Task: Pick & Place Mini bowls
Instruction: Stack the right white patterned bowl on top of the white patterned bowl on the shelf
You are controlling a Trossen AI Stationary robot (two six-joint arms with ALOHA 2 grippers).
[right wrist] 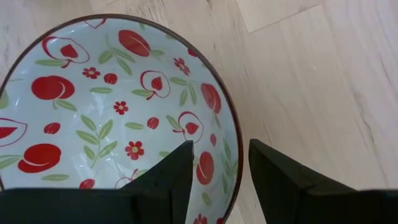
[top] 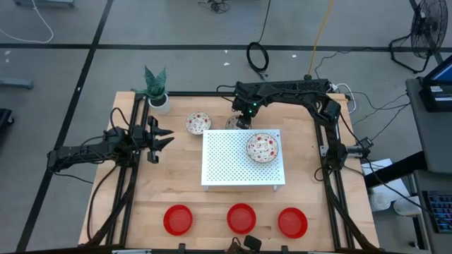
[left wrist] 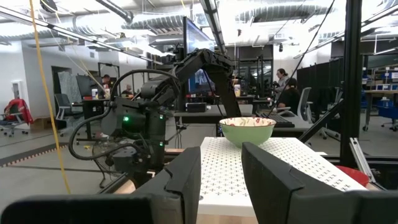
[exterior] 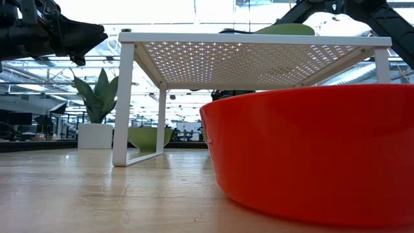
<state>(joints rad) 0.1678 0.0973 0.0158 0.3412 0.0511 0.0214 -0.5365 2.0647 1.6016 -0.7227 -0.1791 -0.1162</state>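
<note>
Three patterned mini bowls show. One sits on the white perforated board, one on the table left of the board, and one on the table under my right gripper. That gripper is open and points down, one finger inside the bowl's rim and one outside, with a gap showing. Three plain red mini bowls stand along the near edge. My left gripper waits open at the table's left.
A white plant pot with a green plant stands at the far left. The board stands on legs, with room beneath it. Bare wood lies between the board and the red bowls. People sit at desks beyond the table.
</note>
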